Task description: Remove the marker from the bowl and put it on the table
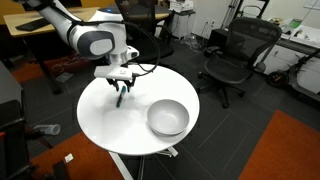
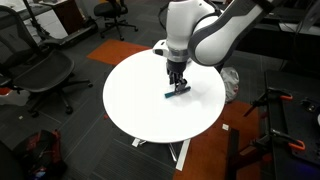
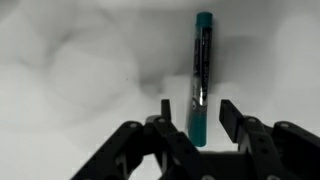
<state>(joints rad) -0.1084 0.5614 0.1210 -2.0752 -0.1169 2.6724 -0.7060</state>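
The teal-blue marker (image 3: 203, 60) lies flat on the white round table (image 3: 70, 70), its plain teal end between my fingers. My gripper (image 3: 197, 110) is open, with a gap on each side of the marker. In an exterior view the marker (image 2: 178, 92) lies on the table (image 2: 140, 105) just under my gripper (image 2: 176, 84). In an exterior view my gripper (image 1: 122, 93) points down over the table (image 1: 100, 115), to the left of the white bowl (image 1: 168, 118), which looks empty. The marker shows there too.
Black office chairs (image 1: 232, 55) stand around the table, also in an exterior view (image 2: 45, 72). A light-wood desk (image 1: 60, 22) stands behind the arm. The floor has grey and orange carpet.
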